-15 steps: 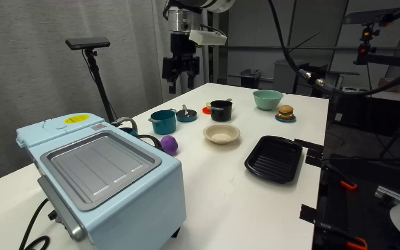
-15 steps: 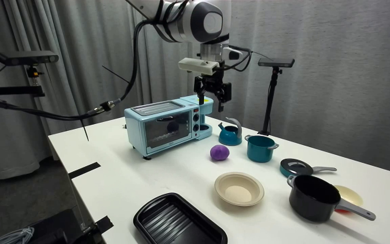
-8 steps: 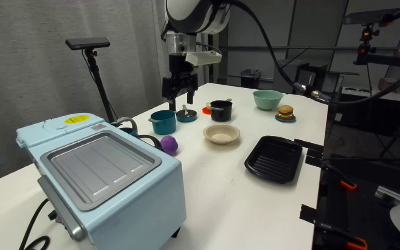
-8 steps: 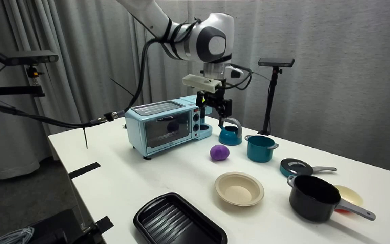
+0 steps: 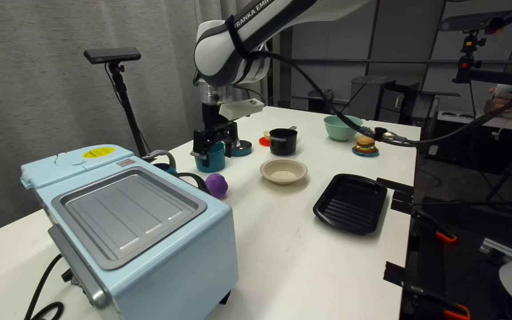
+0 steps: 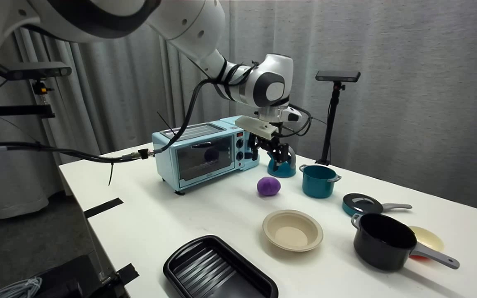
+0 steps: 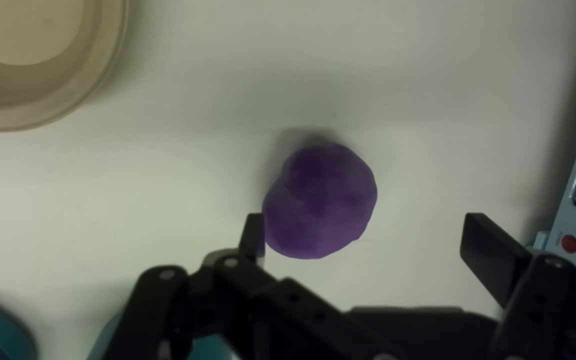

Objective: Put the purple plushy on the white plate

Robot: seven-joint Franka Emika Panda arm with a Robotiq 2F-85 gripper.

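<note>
Bare table (image 7: 183, 145) between plushy (image 7: 320, 202) and plate (image 6: 292, 238); teal pot (image 6: 317, 186) near plushy.

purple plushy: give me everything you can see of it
The purple plushy is a rounded, matte purple lump; in the wrist view a crease and notch give it two lobes. It looks soft; the exact material and which side is up can't be told. It sits on the white table between the light-blue oven and the white plate. Only the table appears to touch it; the open tool is apart from it in both exterior views.
</note>
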